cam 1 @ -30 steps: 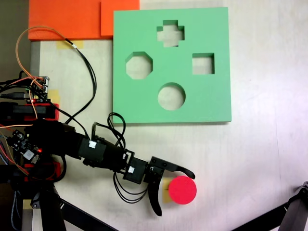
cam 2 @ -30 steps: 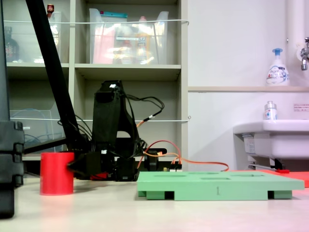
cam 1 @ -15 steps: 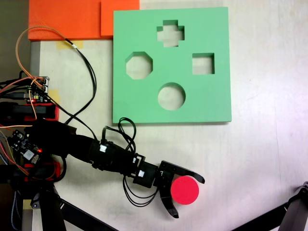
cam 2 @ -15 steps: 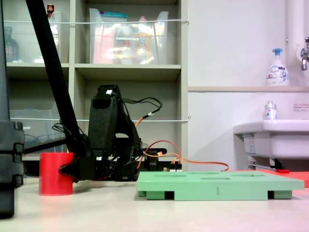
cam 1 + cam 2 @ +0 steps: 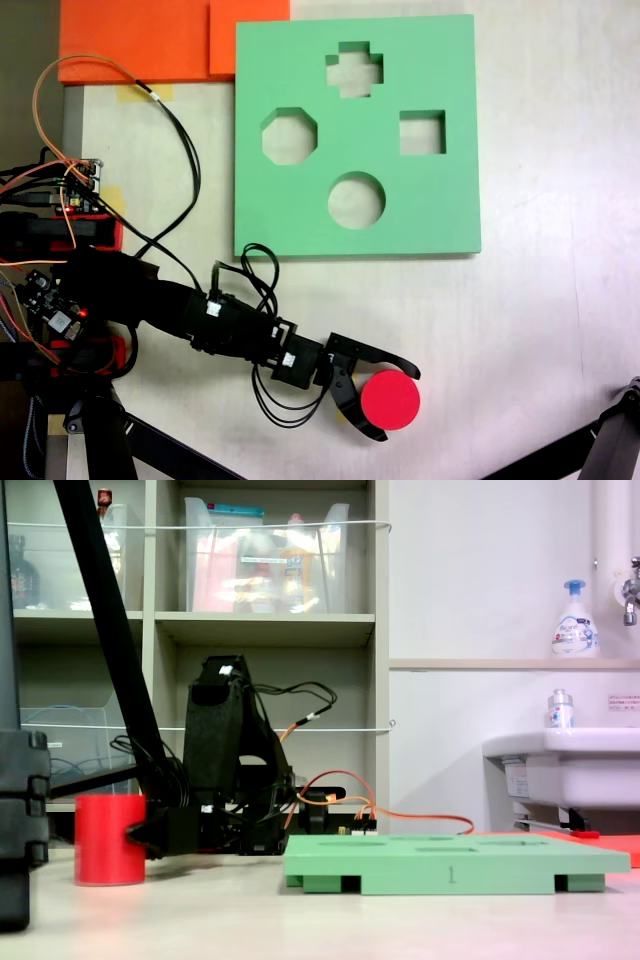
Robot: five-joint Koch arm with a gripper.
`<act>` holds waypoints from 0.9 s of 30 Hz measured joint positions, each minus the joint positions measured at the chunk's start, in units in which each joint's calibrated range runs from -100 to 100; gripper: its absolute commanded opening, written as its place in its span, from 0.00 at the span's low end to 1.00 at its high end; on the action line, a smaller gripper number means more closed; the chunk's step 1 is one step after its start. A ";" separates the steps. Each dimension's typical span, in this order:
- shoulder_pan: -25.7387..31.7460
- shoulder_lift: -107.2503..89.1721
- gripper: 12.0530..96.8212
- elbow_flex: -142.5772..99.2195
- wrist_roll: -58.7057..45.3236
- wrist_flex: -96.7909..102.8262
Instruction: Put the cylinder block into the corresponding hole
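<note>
Red cylinder near the table's lower edge, round hole in the green board well above it.

The cylinder [image 5: 390,401] is a short, bright red block with a flat round top, standing upright on the pale table [image 5: 560,330] close to the lower edge in the top-down fixed view; in the side-on fixed view it [image 5: 109,825] stands with straight walls, well apart from the board. The hole [image 5: 356,200] is a circular cut-out in the lower middle of the flat green square board [image 5: 440,215], which lies towards the table's upper edge. The hole is open, showing the table surface through it.
</note>
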 measured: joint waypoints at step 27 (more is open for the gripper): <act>14.75 -51.71 0.14 -11.86 -0.15 -14.68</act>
